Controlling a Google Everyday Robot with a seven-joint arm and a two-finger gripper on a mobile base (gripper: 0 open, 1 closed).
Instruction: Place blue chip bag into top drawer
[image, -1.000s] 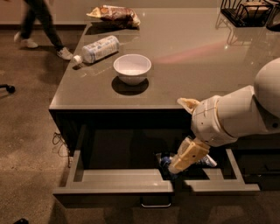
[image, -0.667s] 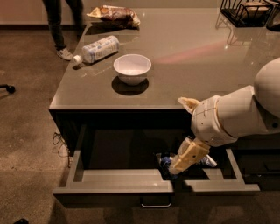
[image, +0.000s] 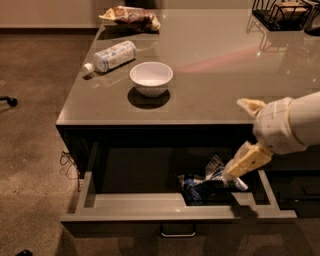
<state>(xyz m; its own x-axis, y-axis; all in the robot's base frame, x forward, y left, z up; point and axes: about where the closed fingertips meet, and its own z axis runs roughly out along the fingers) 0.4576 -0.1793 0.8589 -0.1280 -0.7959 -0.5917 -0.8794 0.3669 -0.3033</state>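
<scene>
The blue chip bag (image: 207, 187) lies crumpled inside the open top drawer (image: 145, 210), right of centre and just behind the front wall. The drawer is pulled far out from under the grey desk, and its silver handle (image: 178, 232) shows at the bottom front. My gripper (image: 235, 169) reaches down from the right into the drawer. Its tip is just above the bag's upper right edge. I cannot tell whether it touches the bag.
On the desk top stand a white bowl (image: 151, 77), a lying plastic bottle (image: 112, 56), a brown-red snack bag (image: 131, 16) at the back and a black wire basket (image: 282, 12) at the far right. Concrete floor lies to the left.
My gripper has moved up and to the right, off the bag, which now shows more fully in the drawer. The person walking at the back left is out of view.
</scene>
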